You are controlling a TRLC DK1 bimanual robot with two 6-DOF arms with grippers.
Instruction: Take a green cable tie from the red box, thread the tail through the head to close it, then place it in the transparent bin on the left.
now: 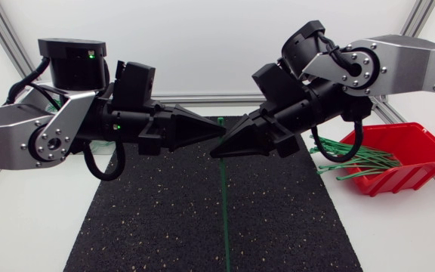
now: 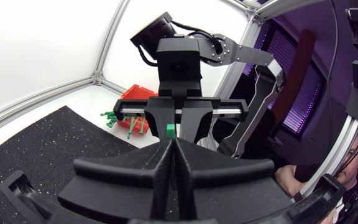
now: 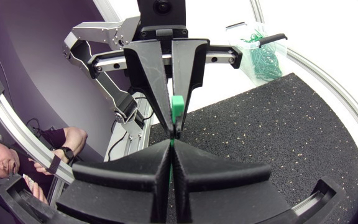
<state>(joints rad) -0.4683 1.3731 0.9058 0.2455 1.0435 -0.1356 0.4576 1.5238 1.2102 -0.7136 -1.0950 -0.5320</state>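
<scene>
Left pincer [image 1: 219, 130] and right pincer [image 1: 216, 153] meet, pinching the cable tie [image 1: 224, 211].

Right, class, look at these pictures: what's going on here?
Both arms meet above the black mat. The left gripper and the right gripper are each shut on one green cable tie, tips nearly touching, its long strip hanging straight down, not yet looped. More ties lie in the red box; the transparent bin holds some too.

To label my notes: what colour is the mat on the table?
Black with small light speckles; the mat shows best in the head view.
</scene>
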